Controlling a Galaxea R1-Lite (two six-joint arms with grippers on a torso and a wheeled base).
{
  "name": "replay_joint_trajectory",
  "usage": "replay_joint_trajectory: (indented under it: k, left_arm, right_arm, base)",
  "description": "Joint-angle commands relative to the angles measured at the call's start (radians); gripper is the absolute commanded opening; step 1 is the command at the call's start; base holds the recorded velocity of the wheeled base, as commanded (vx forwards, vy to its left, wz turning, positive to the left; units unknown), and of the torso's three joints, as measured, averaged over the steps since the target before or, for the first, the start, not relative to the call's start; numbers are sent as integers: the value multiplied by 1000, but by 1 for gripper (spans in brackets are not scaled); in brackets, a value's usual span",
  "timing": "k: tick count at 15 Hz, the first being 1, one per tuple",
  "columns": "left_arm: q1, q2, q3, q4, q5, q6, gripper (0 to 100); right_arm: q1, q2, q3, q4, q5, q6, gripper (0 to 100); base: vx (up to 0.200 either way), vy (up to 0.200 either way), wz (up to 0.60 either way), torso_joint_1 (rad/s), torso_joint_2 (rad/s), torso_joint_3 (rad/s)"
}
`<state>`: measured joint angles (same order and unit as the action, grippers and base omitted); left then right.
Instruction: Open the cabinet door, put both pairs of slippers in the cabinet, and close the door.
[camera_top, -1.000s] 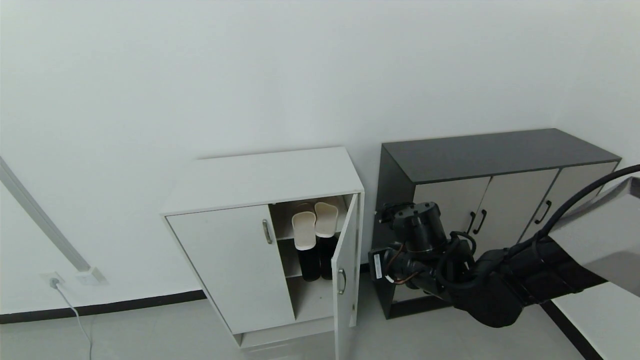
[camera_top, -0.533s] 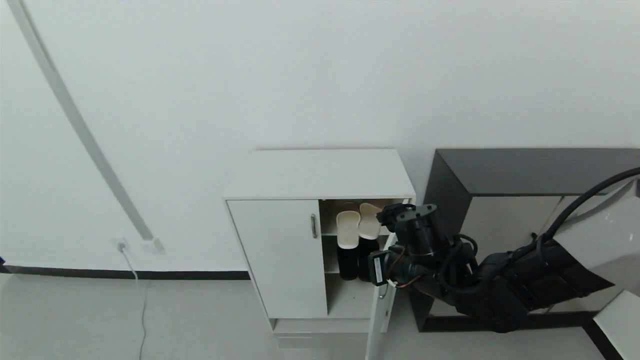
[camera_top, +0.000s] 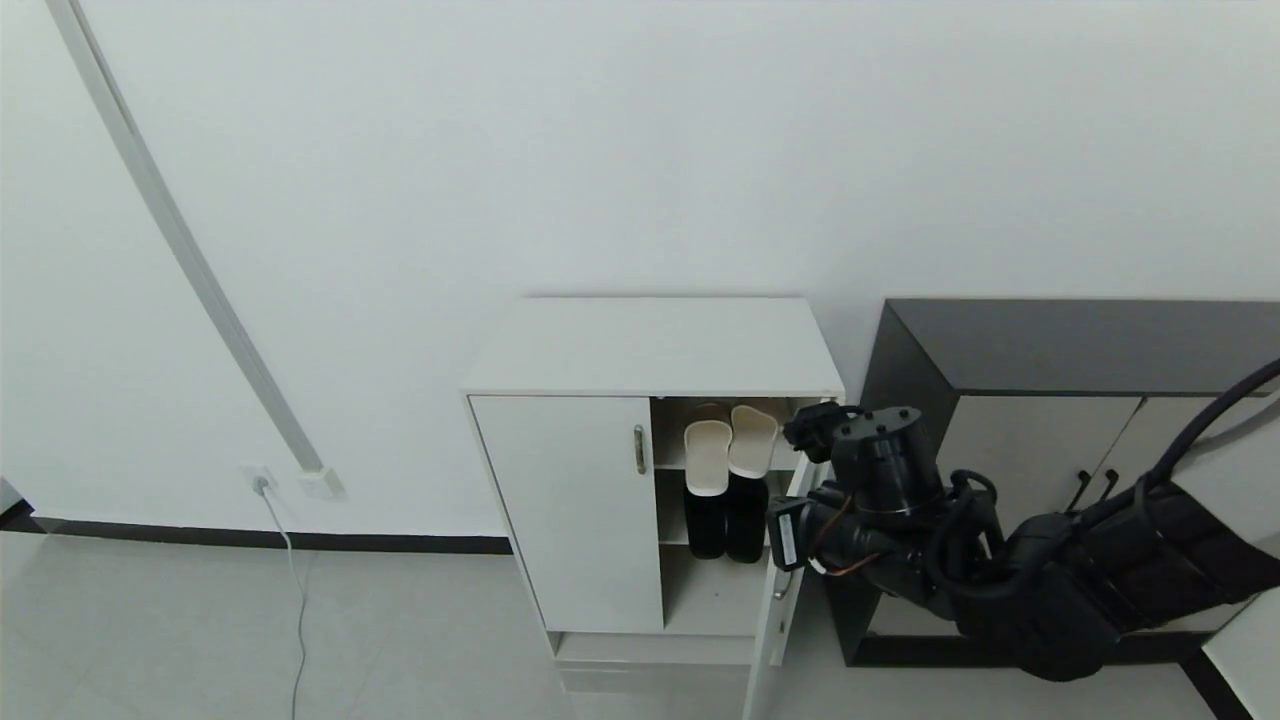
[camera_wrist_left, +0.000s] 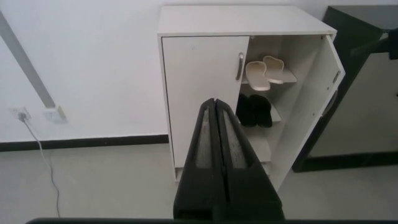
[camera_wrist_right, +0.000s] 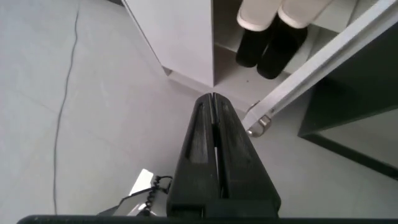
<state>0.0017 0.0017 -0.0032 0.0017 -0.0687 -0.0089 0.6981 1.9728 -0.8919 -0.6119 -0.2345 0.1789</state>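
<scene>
Nearest, in the left wrist view, finds the left gripper (camera_wrist_left: 216, 102) with its fingers pressed flat together and gripping nothing, held back from the white cabinet (camera_wrist_left: 245, 12) and aimed toward its closed left door (camera_wrist_left: 193, 81); in the right wrist view, finds the right gripper (camera_wrist_right: 214, 98) likewise pinched together on nothing, poised over the grey floor (camera_wrist_right: 93, 93) just beside the outer edge of the open right door (camera_wrist_right: 336, 59) and close to that door's metal handle (camera_wrist_right: 257, 122), though cannot tell whether touching it; from the head view, places the right arm (camera_top: 880, 470) outside the swung-out door, between the white cabinet and the dark cabinet (camera_top: 1080, 345) that stands on its right; farther in, past the door, sees both pairs inside the right half of the white cabinet; puts the pale slippers (camera_top: 730, 450) side by side on the upper shelf, their near ends reaching past the shelf's front edge; puts the dark slippers (camera_top: 725, 520) side by side on the shelf directly beneath, in line with the pale pair; farthest back, against the white wall, picks out a slanted grey conduit (camera_top: 180, 240) running down to a small box (camera_top: 322, 485), a wall socket (camera_top: 262, 482) just beside it, and a white cable (camera_top: 295, 600) trailing from the socket down onto the floor.
</scene>
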Motion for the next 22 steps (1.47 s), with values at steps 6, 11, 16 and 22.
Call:
replay_joint_trajectory:
  k: [6, 11, 16, 22]
  left_arm:
    - [0, 0, 0, 0, 0, 1, 0]
    - [0, 0, 0, 0, 0, 1, 0]
    - [0, 0, 0, 0, 0, -2, 0]
    - [0, 0, 0, 0, 0, -3, 0]
  right_arm:
    - [-29, -137, 245, -98, -3, -3, 0]
    - [-48, -130, 366, -155, -2, -6, 0]
    - [-48, 18, 369, -301, 3, -7, 0]
    - [-52, 182, 274, -348, 4, -9, 0]
  base:
    - [100, 0, 0, -5, -1, 3]
    - [40, 0, 0, 0, 1, 0]
    - [0, 0, 0, 0, 0, 0]
    - [0, 0, 0, 0, 0, 0]
